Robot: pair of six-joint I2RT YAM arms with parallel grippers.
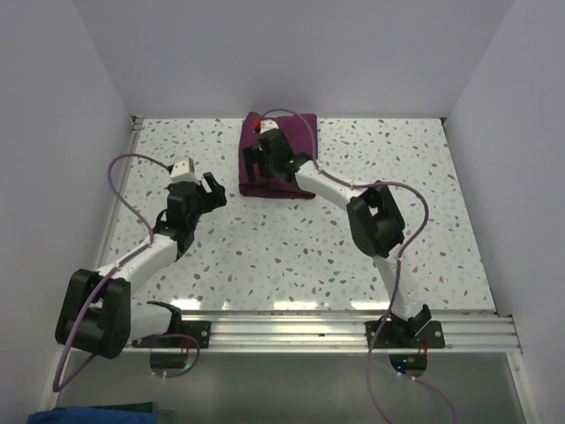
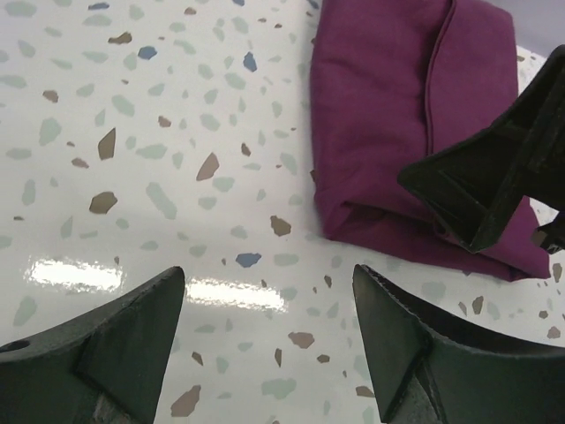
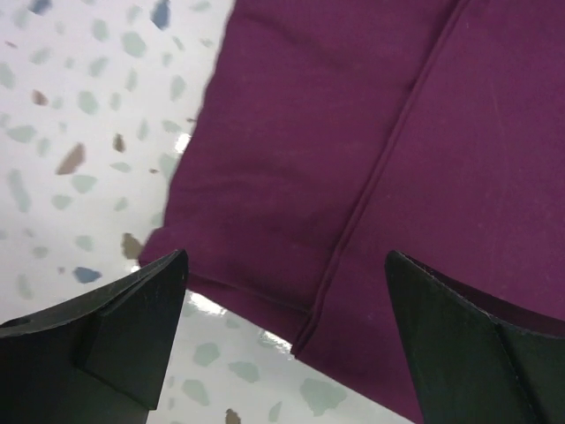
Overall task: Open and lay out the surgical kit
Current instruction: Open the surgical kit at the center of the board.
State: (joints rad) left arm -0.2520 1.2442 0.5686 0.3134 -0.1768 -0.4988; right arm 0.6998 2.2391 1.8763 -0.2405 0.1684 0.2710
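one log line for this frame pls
stage: unopened | purple wrap: folded | left gripper: open, over table beside wrap | right gripper: open, above wrap edge | instruments: none in view

You work on a white terrazzo-pattern tabletop (image 1: pixel 265 256) flecked with grey, brown and blue chips. Plain white walls (image 1: pixel 291 53) enclose it on three sides. An aluminium rail (image 1: pixel 300 331) runs along its near edge. A blue item (image 1: pixel 88 413), partly cut off, lies below the rail at lower left.
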